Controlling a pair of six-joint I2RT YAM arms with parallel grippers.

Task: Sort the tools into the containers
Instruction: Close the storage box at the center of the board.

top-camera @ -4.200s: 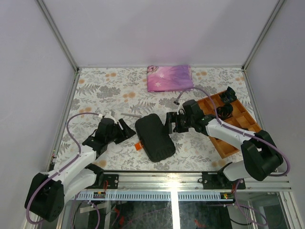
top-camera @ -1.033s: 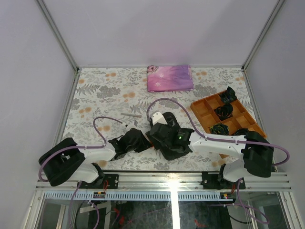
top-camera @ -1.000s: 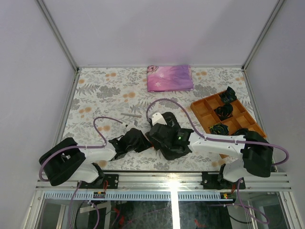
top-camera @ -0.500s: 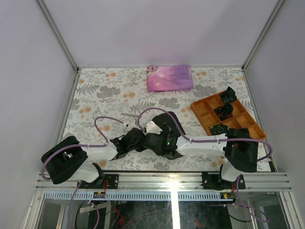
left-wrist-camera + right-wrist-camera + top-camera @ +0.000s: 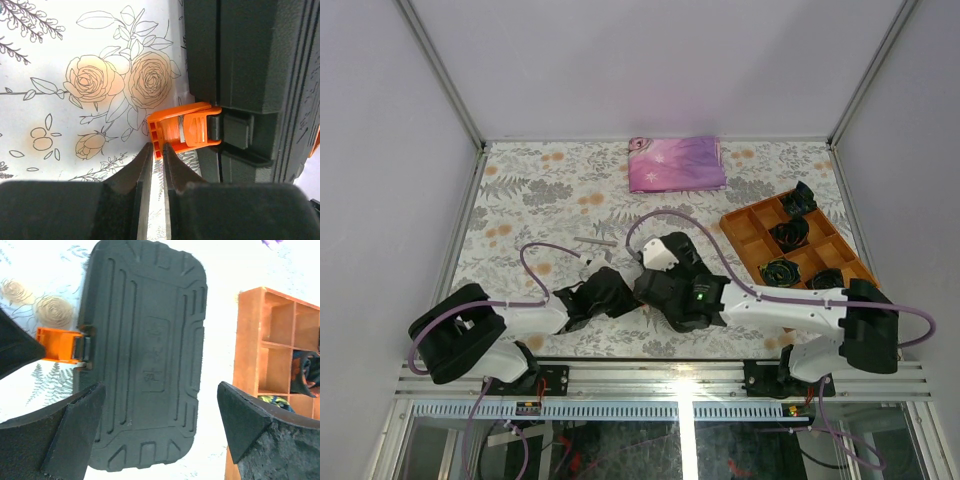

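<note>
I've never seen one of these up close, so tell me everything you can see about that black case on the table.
The black tool case is hard ribbed plastic with rounded corners, lying flat and closed on the floral tablecloth. An orange latch sticks out from one long edge; the closed left gripper sits at its tip. The open right gripper hovers over the case.

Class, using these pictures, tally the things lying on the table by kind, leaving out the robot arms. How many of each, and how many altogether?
Black tool case: 1
Orange wooden tray: 1
Black coiled bundles: 4
Folded pink-purple cloth: 1
Slim grey rod: 1
Total: 8
</note>
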